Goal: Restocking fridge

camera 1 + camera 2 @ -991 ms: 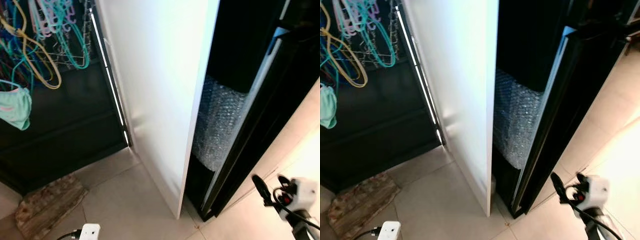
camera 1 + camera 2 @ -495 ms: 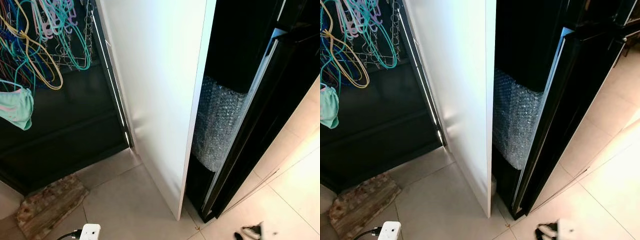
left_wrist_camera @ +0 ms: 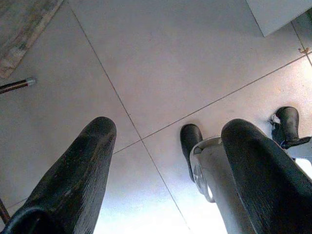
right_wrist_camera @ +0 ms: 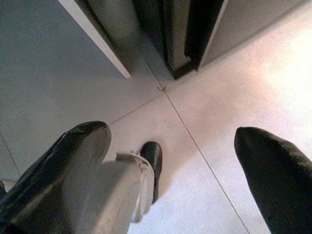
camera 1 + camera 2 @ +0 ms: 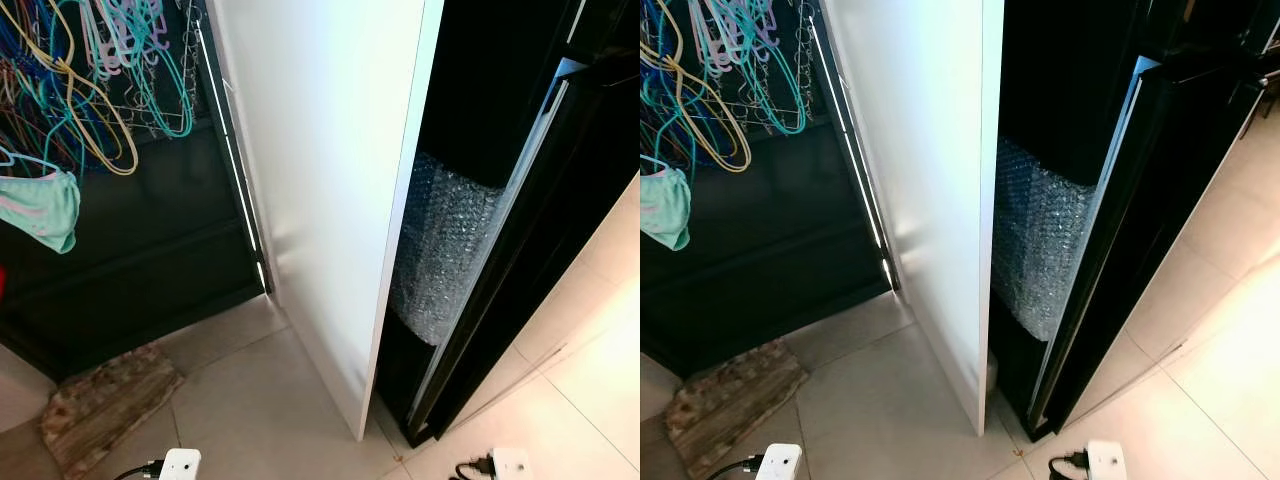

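Fingers (image 3: 73, 180) spread, aimed floorward; fridge door (image 5: 330, 190) stands upright, ajar.

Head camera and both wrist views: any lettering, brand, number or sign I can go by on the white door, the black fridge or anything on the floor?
None to quote: no readable text in these pictures.
White door: plain, no label.
Black fridge door: no brand or number visible.
Bubble wrap in the gap: unmarked.
Hangers and doormat: no print.
Left pincer and right pincer, both open over bare floor tiles: no marking.
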Tool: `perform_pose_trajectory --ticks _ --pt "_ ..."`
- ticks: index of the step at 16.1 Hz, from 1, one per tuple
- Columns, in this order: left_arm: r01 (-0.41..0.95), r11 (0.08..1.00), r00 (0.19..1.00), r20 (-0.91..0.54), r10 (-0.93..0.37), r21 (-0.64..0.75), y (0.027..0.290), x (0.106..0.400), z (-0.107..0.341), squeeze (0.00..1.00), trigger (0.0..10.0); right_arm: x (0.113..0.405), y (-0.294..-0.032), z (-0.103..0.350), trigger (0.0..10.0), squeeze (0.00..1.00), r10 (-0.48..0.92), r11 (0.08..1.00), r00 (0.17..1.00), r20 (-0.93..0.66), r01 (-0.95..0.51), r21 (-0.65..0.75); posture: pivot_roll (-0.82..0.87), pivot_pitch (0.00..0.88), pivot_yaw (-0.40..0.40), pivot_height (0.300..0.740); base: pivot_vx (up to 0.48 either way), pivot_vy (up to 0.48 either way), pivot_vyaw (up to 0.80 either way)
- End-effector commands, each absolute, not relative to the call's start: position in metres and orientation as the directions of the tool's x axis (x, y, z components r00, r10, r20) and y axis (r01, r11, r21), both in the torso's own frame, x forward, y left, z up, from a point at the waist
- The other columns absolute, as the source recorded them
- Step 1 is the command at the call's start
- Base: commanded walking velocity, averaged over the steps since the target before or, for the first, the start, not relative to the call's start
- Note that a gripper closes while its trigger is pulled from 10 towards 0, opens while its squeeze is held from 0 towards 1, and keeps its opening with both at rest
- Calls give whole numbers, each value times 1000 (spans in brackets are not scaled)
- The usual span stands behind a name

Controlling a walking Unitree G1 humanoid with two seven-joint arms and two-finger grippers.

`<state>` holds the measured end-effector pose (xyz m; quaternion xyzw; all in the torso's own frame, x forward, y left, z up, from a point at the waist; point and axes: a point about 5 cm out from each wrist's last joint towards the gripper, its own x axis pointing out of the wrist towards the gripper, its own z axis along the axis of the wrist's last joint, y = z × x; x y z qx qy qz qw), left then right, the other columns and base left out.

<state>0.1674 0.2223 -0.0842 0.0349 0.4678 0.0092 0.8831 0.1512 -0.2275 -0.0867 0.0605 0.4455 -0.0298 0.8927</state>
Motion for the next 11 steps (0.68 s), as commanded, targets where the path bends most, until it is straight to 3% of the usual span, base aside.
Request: perform_pose_trajectory --ticks 1,4,7,11 --pt "23 996 544 -837 62 88 226 164 -85 0 10000 146 -230 -88 10000 0 -34 982 600 -799 168 85 -45 50 28 740 0 -334 0" --pt "18 996 540 -839 64 88 226 162 -86 0 10000 138 -219 -94 10000 0 -16 979 591 -807 172 106 -35 47 26 740 0 -335 0" --pt "14 996 539 -840 67 88 226 162 -86 0 10000 144 -240 -87 10000 0 -24 987 583 -812 142 73 -25 41 19 740 0 -326 0" --pt "13 996 539 -840 69 90 226 161 -86 0 10000 144 -228 -90 10000 0 -33 987 595 -803 145 67 -24 28 22 740 0 -326 0"
